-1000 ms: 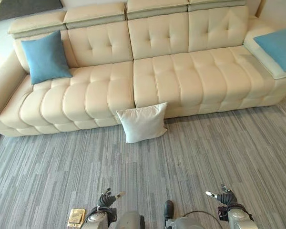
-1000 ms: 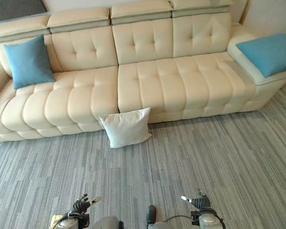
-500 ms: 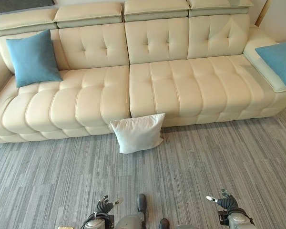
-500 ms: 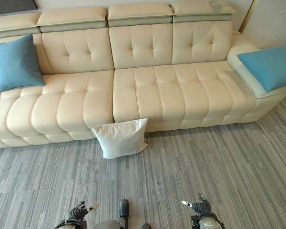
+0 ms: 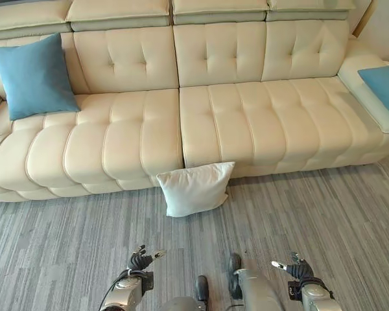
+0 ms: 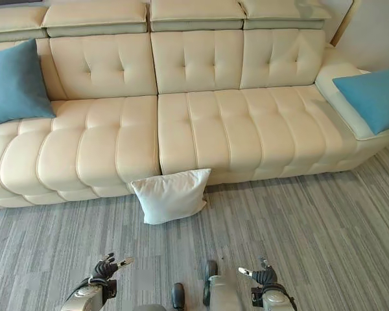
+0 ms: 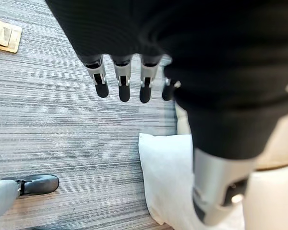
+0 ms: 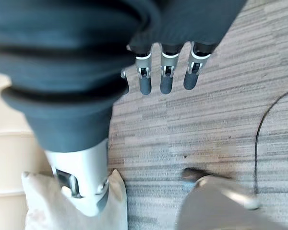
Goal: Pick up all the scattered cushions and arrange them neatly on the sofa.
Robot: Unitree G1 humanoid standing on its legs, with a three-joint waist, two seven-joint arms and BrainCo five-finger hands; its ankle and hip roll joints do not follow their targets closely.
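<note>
On the carpet (image 5: 324,214): white cushion (image 5: 196,188) leaning against the sofa (image 5: 142,129) front.
My left hand (image 5: 141,261) and right hand (image 5: 297,268) hang empty, fingers straight, well short of it.

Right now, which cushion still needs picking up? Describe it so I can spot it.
Find the cream sofa. On the grey carpet at its front, near the middle seam, a cushion leans against the base. It is white; the other two are blue and already on the sofa.

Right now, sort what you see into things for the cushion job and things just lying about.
For the job:
white cushion on the floor against the sofa
blue cushion on the left seat
blue cushion on the right end

Lying about:
small tan flat item on the carpet
</note>
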